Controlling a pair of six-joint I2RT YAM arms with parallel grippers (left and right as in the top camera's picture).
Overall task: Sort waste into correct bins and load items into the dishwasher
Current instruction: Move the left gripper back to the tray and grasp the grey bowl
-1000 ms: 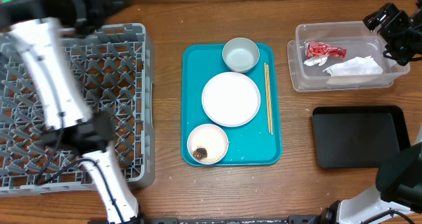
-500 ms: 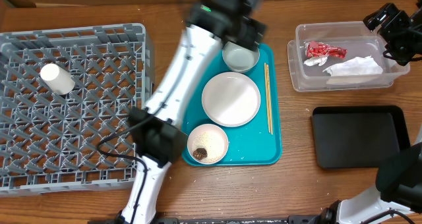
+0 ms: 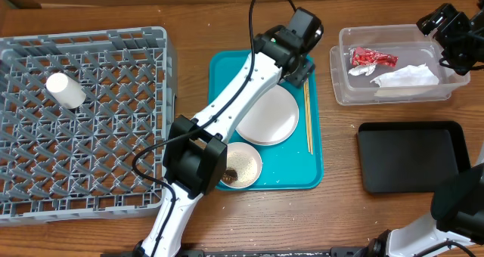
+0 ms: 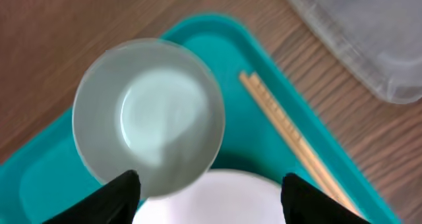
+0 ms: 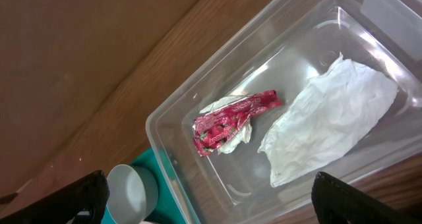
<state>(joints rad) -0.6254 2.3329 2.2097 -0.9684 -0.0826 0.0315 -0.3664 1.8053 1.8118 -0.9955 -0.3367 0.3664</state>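
Left arm [image 3: 240, 91] off dish rack [image 3: 113, 45] since half-second-ago frame, now reaching over teal tray [image 3: 291, 174] at frame centre. Cup [image 3: 66, 90] unmoved, lying on rack, upper left. Left claw [image 4: 211, 184] spread wide, empty, above small bowl [image 4: 148, 112] at tray's top end, near chopsticks [image 3: 308, 113]. Plate [image 3: 268, 121] mid-tray. Second bowl [image 3: 240, 165] with brown scrap [image 3: 230, 175] at tray's lower left. Right claw [image 5: 217, 197] spread, empty, above clear tub [image 5: 165, 132] at upper right — red wrapper [image 5: 234, 118] and white napkin [image 5: 330, 118] inside. Black tray [image 3: 412, 156] on table [image 3: 197, 15], lower right.
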